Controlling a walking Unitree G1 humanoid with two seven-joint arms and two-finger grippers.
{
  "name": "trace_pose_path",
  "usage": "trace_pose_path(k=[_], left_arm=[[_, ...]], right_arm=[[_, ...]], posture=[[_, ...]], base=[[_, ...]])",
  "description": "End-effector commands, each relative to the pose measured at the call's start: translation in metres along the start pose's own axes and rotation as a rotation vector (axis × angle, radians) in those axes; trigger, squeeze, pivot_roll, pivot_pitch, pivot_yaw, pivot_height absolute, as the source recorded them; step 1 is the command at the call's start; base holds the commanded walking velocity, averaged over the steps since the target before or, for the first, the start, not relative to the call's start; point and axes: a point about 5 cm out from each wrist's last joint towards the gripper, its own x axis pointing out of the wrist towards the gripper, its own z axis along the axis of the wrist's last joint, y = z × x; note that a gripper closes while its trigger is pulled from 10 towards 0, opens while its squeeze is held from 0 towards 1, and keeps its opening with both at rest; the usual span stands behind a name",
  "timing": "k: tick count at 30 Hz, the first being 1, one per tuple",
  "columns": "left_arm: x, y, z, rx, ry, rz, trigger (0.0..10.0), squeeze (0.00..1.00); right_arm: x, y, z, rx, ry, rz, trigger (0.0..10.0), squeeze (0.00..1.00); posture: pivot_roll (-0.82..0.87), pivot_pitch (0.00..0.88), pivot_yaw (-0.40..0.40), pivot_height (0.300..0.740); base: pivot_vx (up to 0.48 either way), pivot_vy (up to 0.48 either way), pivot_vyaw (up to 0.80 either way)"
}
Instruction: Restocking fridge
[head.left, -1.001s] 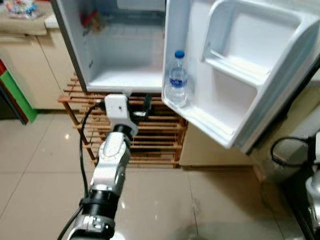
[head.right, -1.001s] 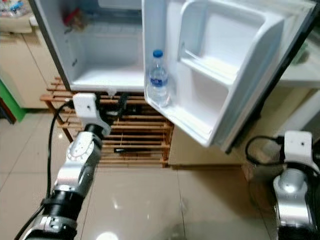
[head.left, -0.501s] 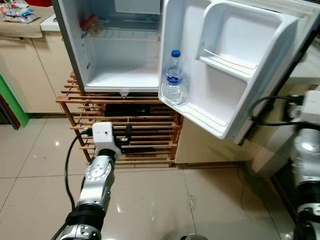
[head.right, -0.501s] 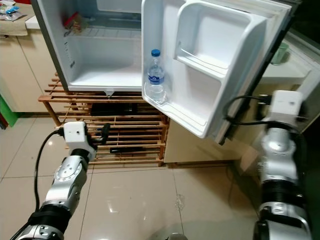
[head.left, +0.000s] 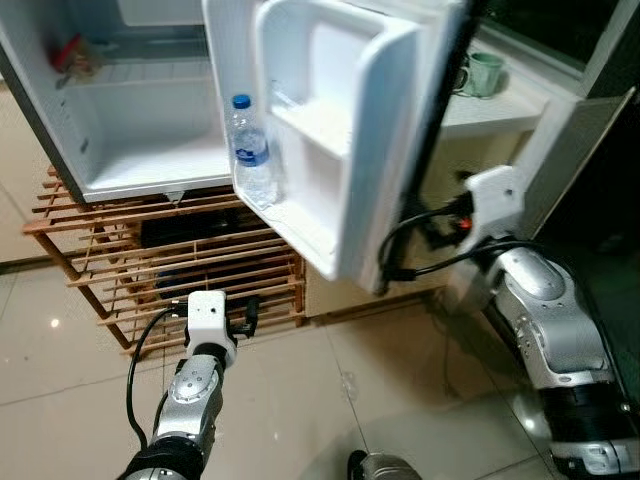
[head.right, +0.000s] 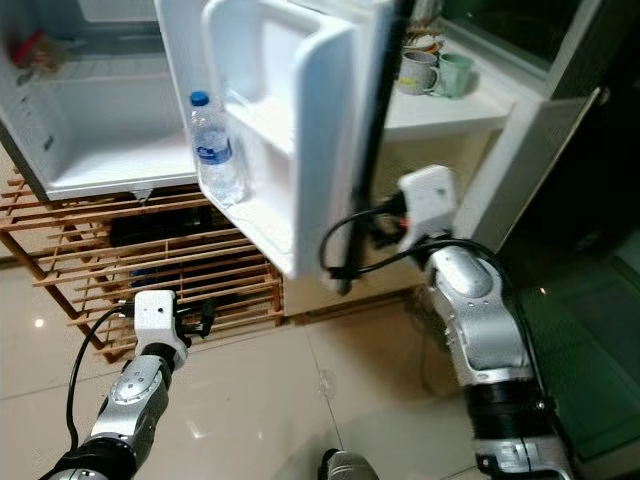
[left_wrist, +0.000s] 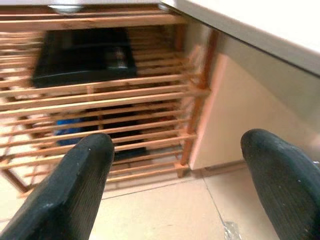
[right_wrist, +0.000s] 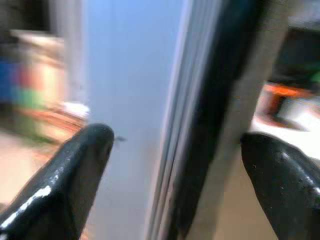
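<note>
Bottle (head.left: 254, 165) already in door (head.left: 330, 150) shelf; fridge (head.left: 130, 120) otherwise nearly bare. Right claw (right_wrist: 175, 165) spread wide astride door edge, gripping nothing. Left claw (left_wrist: 175, 190) wide, empty, low by rack (head.left: 160, 260). Probably closing left.

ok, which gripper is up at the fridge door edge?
The right gripper, fingers open astride the door's dark outer edge. The left gripper hangs low before the wooden rack.

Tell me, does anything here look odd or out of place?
Nothing looks spilled or broken. The clear plastic water bottle stands upright in the white fridge door shelf, and the right pincer sits open at the door's edge.
</note>
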Motion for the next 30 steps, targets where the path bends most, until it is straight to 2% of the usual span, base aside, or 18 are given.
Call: trace_pose_path(k=[1, 3, 4, 5, 8, 14, 15, 16, 20, 21, 22, 23, 24, 27, 30], left_arm=[[-0.002, 0.001, -0.006, -0.008, 0.023, -0.001, 10.0, 0.00], [-0.004, -0.001, -0.012, 0.001, 0.049, -0.011, 10.0, 0.00], [-0.006, -0.005, -0.018, -0.001, 0.076, -0.029, 10.0, 0.00], [-0.006, -0.005, -0.018, -0.001, 0.076, -0.029, 10.0, 0.00], [-0.011, -0.006, -0.029, 0.001, 0.112, -0.027, 10.0, 0.00], [-0.015, 0.002, -0.038, -0.032, 0.152, -0.005, 10.0, 0.00], [-0.015, 0.002, -0.038, -0.018, 0.152, -0.015, 10.0, 0.00], [-0.015, 0.002, -0.038, -0.018, 0.152, -0.015, 10.0, 0.00], [-0.015, -0.001, -0.036, 0.028, 0.133, -0.041, 10.0, 0.00], [-0.011, -0.002, -0.029, 0.058, 0.090, -0.050, 10.0, 0.00], [-0.003, -0.002, -0.012, 0.092, 0.016, -0.042, 10.0, 0.00], [-0.003, -0.002, -0.012, 0.092, 0.016, -0.042, 10.0, 0.00], [0.003, -0.004, 0.000, 0.113, -0.040, -0.043, 10.0, 0.00], [0.012, -0.008, 0.024, 0.154, -0.142, -0.069, 10.0, 0.00], [0.022, -0.035, 0.081, 0.151, -0.373, -0.154, 10.0, 0.00]], right_arm=[[-0.005, 0.017, 0.026, 0.124, -0.100, 0.191, 10.0, 0.00], [-0.011, 0.012, 0.030, 0.185, -0.115, 0.208, 10.0, 0.00], [-0.015, -0.002, 0.024, 0.187, -0.082, 0.155, 10.0, 0.00], [-0.015, -0.002, 0.024, 0.187, -0.082, 0.155, 10.0, 0.00], [-0.024, -0.024, 0.006, 0.180, -0.008, 0.039, 10.0, 0.00], [-0.030, -0.027, -0.004, 0.211, 0.061, -0.011, 10.0, 0.00], [-0.031, -0.035, -0.013, 0.180, 0.097, -0.085, 10.0, 0.00], [-0.031, -0.035, -0.013, 0.180, 0.097, -0.085, 10.0, 0.00], [-0.034, -0.050, -0.031, 0.069, 0.179, -0.245, 10.0, 0.00], [-0.037, -0.060, -0.042, -0.012, 0.213, -0.372, 10.0, 0.00], [-0.040, -0.066, -0.047, -0.037, 0.208, -0.493, 10.0, 0.00], [-0.040, -0.066, -0.047, -0.037, 0.208, -0.493, 10.0, 0.00], [-0.042, -0.068, -0.051, -0.032, 0.202, -0.547, 10.0, 0.00], [-0.041, -0.067, -0.060, -0.008, 0.201, -0.584, 10.0, 0.00], [-0.034, -0.065, -0.065, -0.012, 0.198, -0.606, 10.0, 0.00]], posture=[[-0.15, 0.000, -0.024, 0.740], [-0.15, 0.000, -0.025, 0.740], [-0.15, 0.000, -0.026, 0.740], [-0.15, 0.000, -0.026, 0.740], [-0.16, 0.000, -0.027, 0.740], [-0.16, 0.000, -0.021, 0.740], [-0.15, 0.000, -0.018, 0.740], [-0.15, 0.000, -0.018, 0.740], [-0.16, 0.000, -0.017, 0.740], [-0.16, 0.000, -0.018, 0.740], [-0.15, 0.000, -0.021, 0.740], [-0.15, 0.000, -0.021, 0.740], [-0.15, 0.000, -0.023, 0.740], [-0.15, 0.000, -0.026, 0.740], [-0.14, 0.000, -0.019, 0.740]], base=[[0.000, 0.000, 0.00], [0.000, 0.000, 0.00], [0.000, 0.000, 0.00], [0.000, 0.000, 0.00], [0.000, 0.000, 0.00], [0.000, 0.000, 0.00], [0.000, 0.000, 0.00], [0.000, 0.000, 0.00], [0.000, 0.000, 0.00], [0.000, 0.000, 0.00], [0.000, 0.000, 0.00], [0.000, 0.000, 0.00], [0.000, 0.000, 0.00], [0.000, 0.000, 0.00], [0.000, 0.000, 0.00]])
